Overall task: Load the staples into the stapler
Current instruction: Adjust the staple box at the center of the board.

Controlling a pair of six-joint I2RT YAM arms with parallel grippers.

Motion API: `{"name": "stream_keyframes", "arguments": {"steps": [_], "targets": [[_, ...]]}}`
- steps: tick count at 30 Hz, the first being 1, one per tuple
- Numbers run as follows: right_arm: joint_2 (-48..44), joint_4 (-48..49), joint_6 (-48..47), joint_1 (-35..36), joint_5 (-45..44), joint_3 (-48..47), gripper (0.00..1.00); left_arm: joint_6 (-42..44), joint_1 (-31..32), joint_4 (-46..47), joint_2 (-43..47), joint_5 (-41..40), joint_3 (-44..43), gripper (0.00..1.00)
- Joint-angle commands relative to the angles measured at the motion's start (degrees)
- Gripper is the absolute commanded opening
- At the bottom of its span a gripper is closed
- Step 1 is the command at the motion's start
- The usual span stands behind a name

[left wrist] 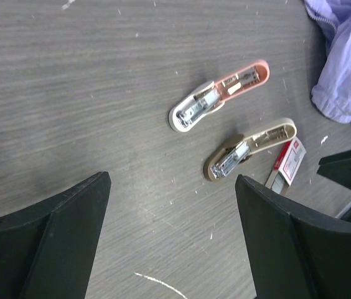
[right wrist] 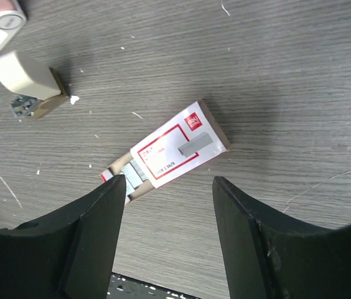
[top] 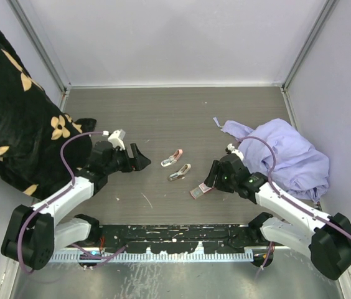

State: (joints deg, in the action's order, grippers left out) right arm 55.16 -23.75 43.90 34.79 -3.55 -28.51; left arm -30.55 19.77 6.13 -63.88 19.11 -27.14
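Hovers with right end effector point(right wrist: 168, 180) spread wide just above small red-and-white cardboard staples box point(right wrist: 175, 149), tan tray part-out, flat on grey wood-grain counter point(top: 163, 112) near opened pink plastic stapler point(left wrist: 222, 93) and opened beige plastic stapler point(left wrist: 250, 148). Holds left end effector point(left wrist: 172, 187) wide, empty.

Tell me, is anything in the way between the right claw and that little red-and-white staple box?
Nothing visible. The right claw hangs open directly over the staple box, with bare table around it. A grey strip is printed on top of the box.
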Motion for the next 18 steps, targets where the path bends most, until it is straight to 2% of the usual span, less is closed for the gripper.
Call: {"name": "stream_keyframes", "arguments": {"steps": [1, 8, 18], "targets": [[2.2, 3.9, 1.5, 0.1, -0.9, 0.4, 0.64, 3.5, 0.1, 6.6, 3.8, -4.5, 0.9, 0.84], [5.3, 6.4, 1.8, 0.3, 0.2, 0.6, 0.63, 6.1, 0.0, 3.5, 10.1, -9.3, 3.4, 0.85], [9.1, 9.9, 0.9, 0.9, 0.6, -0.1, 0.62, 5.4, 0.0, 3.2, 12.0, -10.8, 5.7, 0.86]]}}
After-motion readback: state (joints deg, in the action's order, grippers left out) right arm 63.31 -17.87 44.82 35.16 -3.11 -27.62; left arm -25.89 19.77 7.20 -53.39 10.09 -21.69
